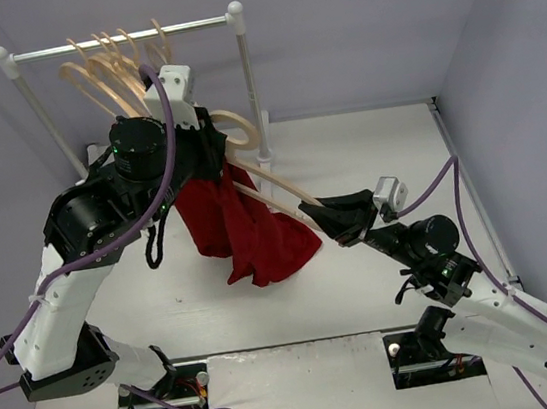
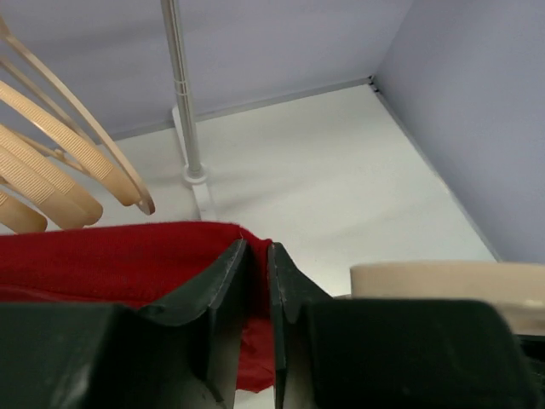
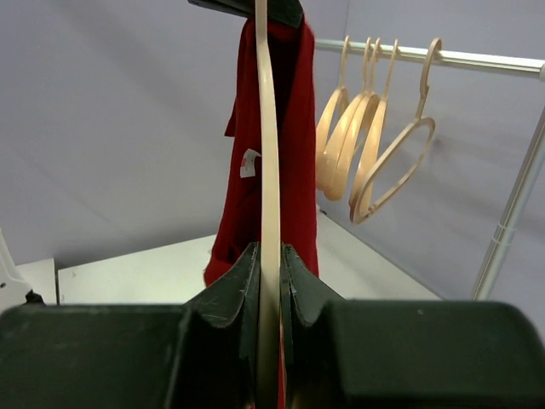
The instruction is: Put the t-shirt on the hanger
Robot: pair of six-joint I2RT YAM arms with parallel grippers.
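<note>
Right gripper is clenched on one arm of the hanger; ahead of it the t-shirt, pinched by the left gripper, is draped partly over. Seating both shoulders is judged outstanding.

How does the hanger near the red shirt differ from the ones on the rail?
The held hanger is clamped in the right pincer, off the rail; the rail hangers hang by their hooks. The held hanger has the t-shirt against it; the rail hangers are bare. Both are pale wood.
</note>
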